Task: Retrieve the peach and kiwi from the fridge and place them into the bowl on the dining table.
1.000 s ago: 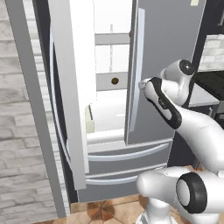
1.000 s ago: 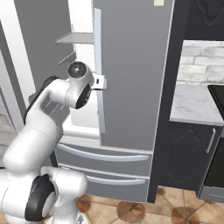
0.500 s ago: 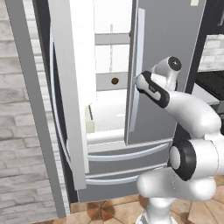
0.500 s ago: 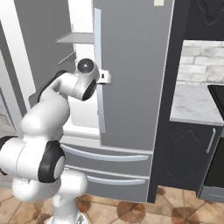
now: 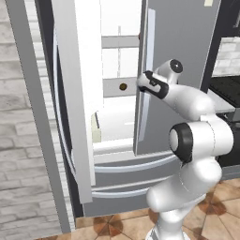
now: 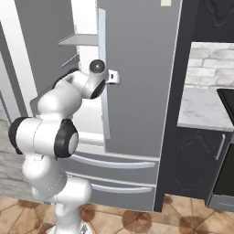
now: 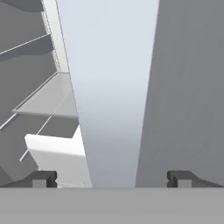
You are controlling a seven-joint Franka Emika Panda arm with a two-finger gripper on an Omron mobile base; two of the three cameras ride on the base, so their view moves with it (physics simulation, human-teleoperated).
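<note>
Grey-silver steel dominates the left base view: the fridge stands with its left door swung wide and its right door closed, white shelves showing between them. A small dark round fruit, probably the kiwi, sits on a shelf well beyond the fingertips; the peach cannot be made out. The gripper has moved in over the last second to the right door's long handle. From the right base view, the gripper sits against that handle. In the hand view, the fingers stand wide apart with the pale handle running up between them, unclamped. The right door likely opens next.
</note>
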